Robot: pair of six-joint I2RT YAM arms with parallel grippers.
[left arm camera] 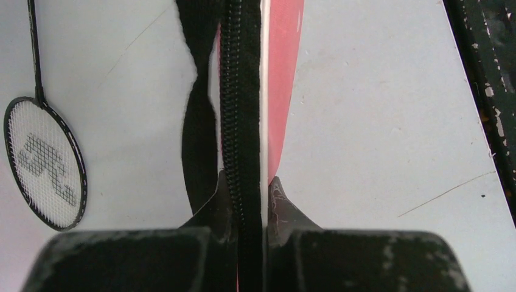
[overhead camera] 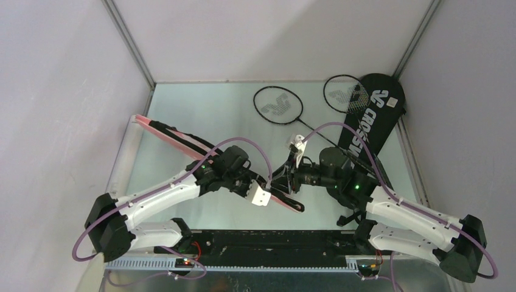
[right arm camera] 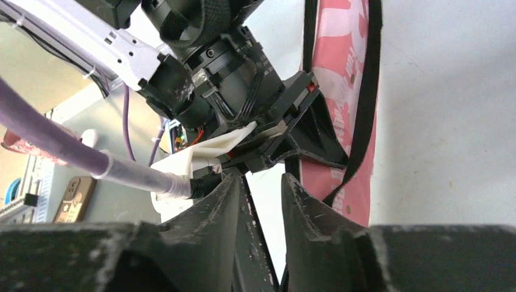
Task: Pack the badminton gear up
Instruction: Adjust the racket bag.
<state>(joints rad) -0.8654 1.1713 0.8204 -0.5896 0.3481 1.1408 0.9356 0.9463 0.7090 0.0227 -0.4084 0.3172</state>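
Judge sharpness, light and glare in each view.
Top external: even, soft light, no hard shadows, sharp enough to read the print on the black CROSSWAY bag. Left wrist: the pink bag and the black racket are crisp, while the left gripper at the bottom edge is soft. Right wrist: the right gripper is dark and blurred, the left arm blocks much of the view.

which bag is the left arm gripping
The pink bag: the left gripper is shut on its black zipper edge. The black CROSSWAY bag lies at the far right, in no jaws.
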